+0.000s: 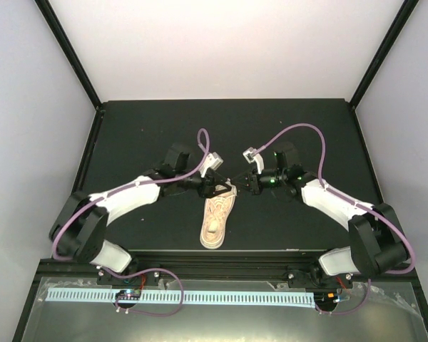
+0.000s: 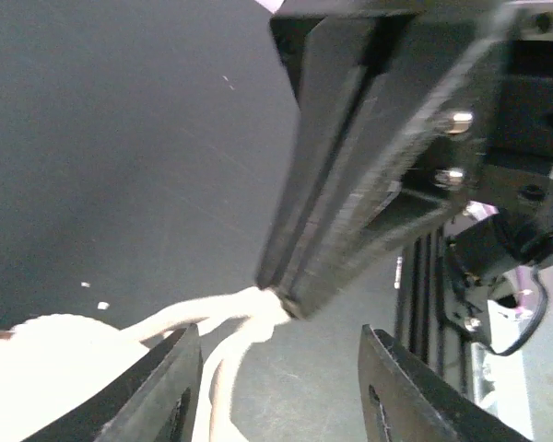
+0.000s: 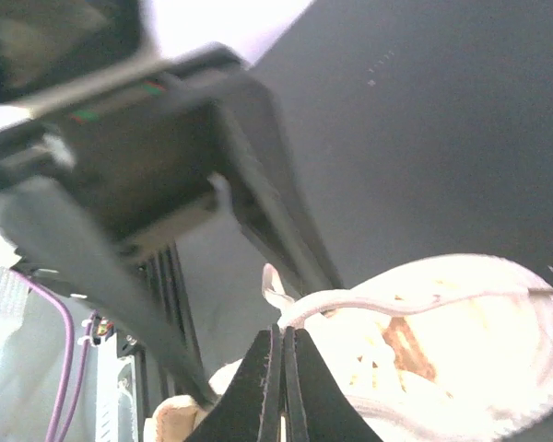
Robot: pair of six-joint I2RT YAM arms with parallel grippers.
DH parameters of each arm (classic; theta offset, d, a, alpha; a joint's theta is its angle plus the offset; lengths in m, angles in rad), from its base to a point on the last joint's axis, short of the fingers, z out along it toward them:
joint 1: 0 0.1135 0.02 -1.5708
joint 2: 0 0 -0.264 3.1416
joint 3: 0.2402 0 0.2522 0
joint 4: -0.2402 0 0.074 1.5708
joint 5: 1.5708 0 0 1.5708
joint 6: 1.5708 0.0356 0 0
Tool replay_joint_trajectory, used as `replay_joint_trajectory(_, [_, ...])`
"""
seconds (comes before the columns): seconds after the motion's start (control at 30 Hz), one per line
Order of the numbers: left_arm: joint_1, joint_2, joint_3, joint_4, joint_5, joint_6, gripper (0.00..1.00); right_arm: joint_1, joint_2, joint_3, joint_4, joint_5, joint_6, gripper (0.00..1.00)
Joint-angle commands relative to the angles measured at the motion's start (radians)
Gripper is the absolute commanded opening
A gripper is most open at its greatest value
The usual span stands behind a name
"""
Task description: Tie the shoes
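Observation:
The beige sneaker point(image 1: 217, 221) lies on the black table between the arms, its open end toward the far side. My right gripper point(image 1: 245, 184) is shut on a thin off-white lace just above that end; in the right wrist view its fingers point(image 3: 282, 343) pinch the lace point(image 3: 378, 302), which runs taut to the shoe point(image 3: 470, 350). My left gripper point(image 1: 224, 187) is open right beside it. In the left wrist view its fingers point(image 2: 278, 333) straddle the lace strands point(image 2: 223, 343) below the right gripper's closed tips, without gripping them.
The black mat point(image 1: 143, 135) is walled by white panels with black frame posts. A black aluminium rail point(image 1: 221, 263) runs along the near edge, with a white perforated strip point(image 1: 200, 296) below it. Purple cables loop over both arms.

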Motion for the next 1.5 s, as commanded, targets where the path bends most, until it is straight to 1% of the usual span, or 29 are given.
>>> replay_joint_trajectory(0.0, [0.002,-0.161,-0.052,-0.029,-0.219,0.084,0.54,0.001,-0.025,0.046,-0.104,0.106,0.057,0.02])
replay_joint_trajectory(0.07, [0.002,-0.224,-0.089,-0.035,-0.29,0.102,0.61,0.001,-0.026,0.056,-0.122,0.119,0.086,0.02])
replay_joint_trajectory(0.1, [-0.002,-0.274,-0.11,-0.032,-0.326,0.104,0.63,0.0,-0.026,0.057,-0.122,0.12,0.105,0.02])
replay_joint_trajectory(0.17, [-0.012,-0.344,-0.166,0.002,-0.371,0.105,0.62,0.001,-0.025,0.063,-0.123,0.126,0.131,0.02])
replay_joint_trajectory(0.23, [-0.034,-0.405,-0.234,0.073,-0.382,0.092,0.57,0.001,-0.026,0.067,-0.125,0.141,0.158,0.02])
replay_joint_trajectory(0.27, [-0.048,-0.425,-0.271,0.137,-0.377,0.076,0.54,0.0,-0.027,0.07,-0.13,0.147,0.17,0.02])
replay_joint_trajectory(0.33, [-0.077,-0.434,-0.316,0.192,-0.379,0.046,0.45,0.001,-0.031,0.077,-0.133,0.152,0.197,0.02])
replay_joint_trajectory(0.4, [-0.111,-0.408,-0.331,0.215,-0.402,0.029,0.39,0.001,-0.038,0.082,-0.133,0.148,0.224,0.02])
replay_joint_trajectory(0.53, [-0.168,-0.311,-0.314,0.254,-0.452,-0.004,0.36,0.001,-0.057,0.086,-0.13,0.132,0.262,0.02])
replay_joint_trajectory(0.63, [-0.188,-0.248,-0.292,0.296,-0.494,-0.039,0.34,0.001,-0.066,0.085,-0.132,0.123,0.27,0.02])
replay_joint_trajectory(0.9, [-0.195,-0.107,-0.268,0.449,-0.613,-0.125,0.35,0.001,-0.078,0.066,-0.125,0.105,0.274,0.02])
replay_joint_trajectory(1.0, [-0.196,-0.069,-0.254,0.488,-0.644,-0.161,0.37,0.001,-0.082,0.058,-0.12,0.091,0.278,0.02])
replay_joint_trajectory(1.33, [-0.199,0.016,-0.205,0.532,-0.678,-0.177,0.42,0.002,-0.103,0.044,-0.114,0.04,0.285,0.01])
replay_joint_trajectory(1.47, [-0.206,0.039,-0.185,0.524,-0.731,-0.174,0.44,0.002,-0.106,0.04,-0.114,0.026,0.284,0.02])
